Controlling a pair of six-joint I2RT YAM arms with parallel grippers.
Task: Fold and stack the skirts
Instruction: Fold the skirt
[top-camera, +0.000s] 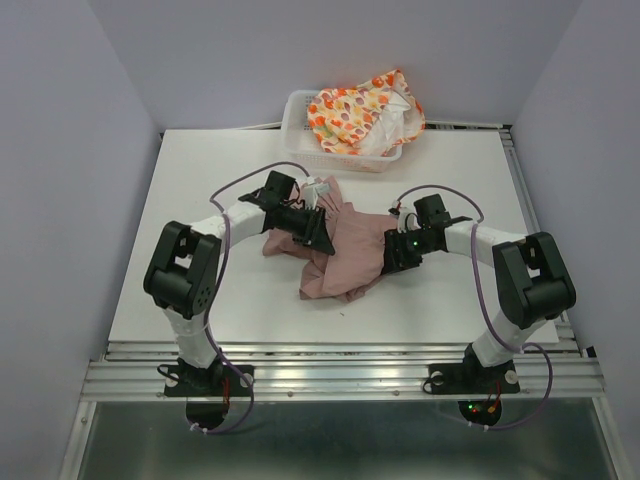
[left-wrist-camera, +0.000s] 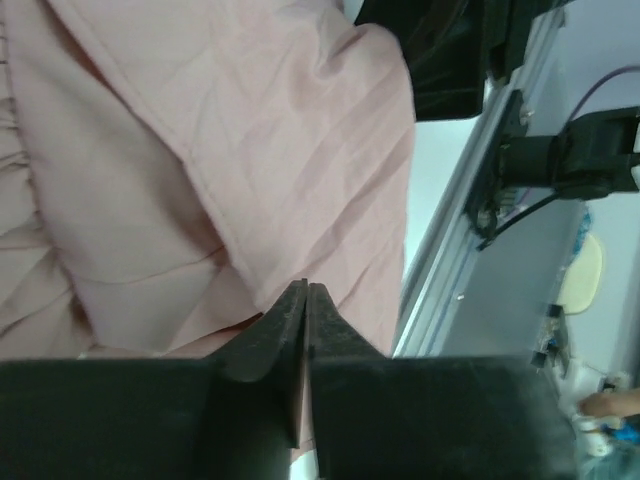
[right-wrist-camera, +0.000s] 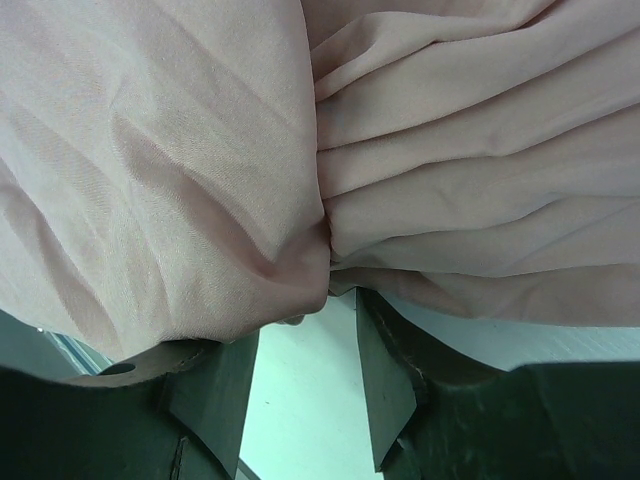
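Your left gripper (left-wrist-camera: 305, 300) is pressed flat, w/ none of the pink skirt (left-wrist-camera: 250, 150) nipped in. The right gripper (right-wrist-camera: 300, 328) is agape, cloth bunched at its mouth but not caught. The skirt's crumpled mid-table (top-camera: 200, 160) btwn both arms. Risk: grab and pull w/ left only and the heap drags lopsided; close right here and you'll prob grab several layers. The printed skirt (top-camera: 360, 112) sits in the basket (top-camera: 296, 112) at the far edge.
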